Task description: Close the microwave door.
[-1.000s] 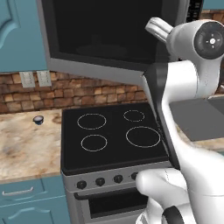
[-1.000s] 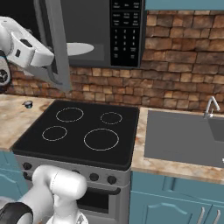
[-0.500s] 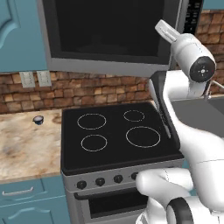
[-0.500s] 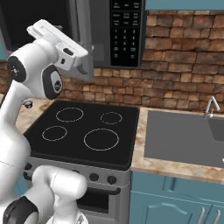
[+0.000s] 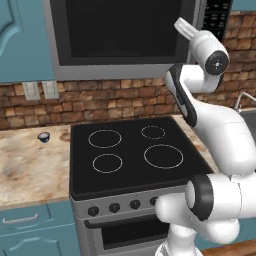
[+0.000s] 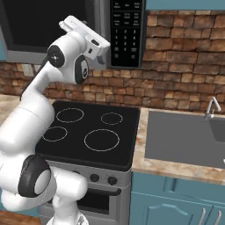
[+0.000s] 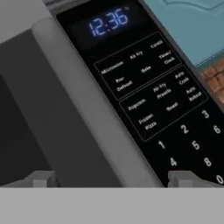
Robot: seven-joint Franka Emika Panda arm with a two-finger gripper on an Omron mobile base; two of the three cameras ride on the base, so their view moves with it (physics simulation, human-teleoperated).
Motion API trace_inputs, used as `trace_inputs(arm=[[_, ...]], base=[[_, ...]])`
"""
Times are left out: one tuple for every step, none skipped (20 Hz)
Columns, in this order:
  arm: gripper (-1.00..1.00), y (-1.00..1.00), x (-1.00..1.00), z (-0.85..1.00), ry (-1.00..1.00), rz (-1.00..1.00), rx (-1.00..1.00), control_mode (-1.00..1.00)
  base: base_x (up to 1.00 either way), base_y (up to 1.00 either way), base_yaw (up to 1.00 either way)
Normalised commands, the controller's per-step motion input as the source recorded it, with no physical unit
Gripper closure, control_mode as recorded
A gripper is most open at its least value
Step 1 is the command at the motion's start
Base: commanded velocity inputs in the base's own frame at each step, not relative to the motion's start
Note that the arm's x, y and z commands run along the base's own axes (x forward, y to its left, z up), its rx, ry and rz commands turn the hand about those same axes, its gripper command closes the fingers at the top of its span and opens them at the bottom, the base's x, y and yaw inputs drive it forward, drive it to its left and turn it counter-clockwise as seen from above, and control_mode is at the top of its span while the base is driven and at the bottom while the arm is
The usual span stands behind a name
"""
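Note:
The microwave hangs above the stove, its black keypad panel showing 12:36. The microwave door, grey-framed with a big dark window, lies about flush with the front; I cannot tell if it is latched. Its grey tubular handle runs diagonally through the hand view, just ahead of my gripper. The gripper is open, with its fingertips set wide on either side of the handle and holding nothing. My hand is raised at the door's handle edge, beside the keypad.
A black stove with four burner rings and a row of knobs stands below. A sink with a faucet lies to the right. A small dark cup sits on the left counter. Teal cabinets flank the microwave.
The door has swung from standing open at an angle to about flush with the microwave. My arm has followed it, with the hand moving toward the keypad side.

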Motion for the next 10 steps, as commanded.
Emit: trace_inputs(arm=[[-1.00,0.00,1.00,0.28,0.05,0.00,0.00,-1.00],[-1.00,0.00,1.00,0.25,0.05,0.00,0.00,-1.00],[-1.00,0.00,1.00,0.24,0.05,0.00,0.00,-1.00],[-1.00,0.00,0.97,0.22,0.05,0.00,0.00,-1.00],[-1.00,0.00,0.91,0.06,0.01,0.00,0.00,-1.00],[-1.00,0.00,0.86,0.04,0.00,0.00,0.00,-1.00],[-1.00,0.00,0.86,0.01,0.00,0.00,0.00,-1.00],[-1.00,0.00,0.84,0.00,0.00,0.00,0.00,-1.00],[-1.00,0.00,0.83,0.00,0.00,0.00,0.00,-1.00],[-1.00,0.00,0.89,0.00,0.00,0.00,0.00,-1.00]], base=[[0.00,0.00,0.00],[0.00,0.00,0.00],[0.00,0.00,0.00],[0.00,0.00,0.00],[0.00,0.00,0.00],[0.00,0.00,0.00],[0.00,0.00,0.00],[0.00,0.00,0.00],[0.00,0.00,0.00],[0.00,0.00,0.00]])
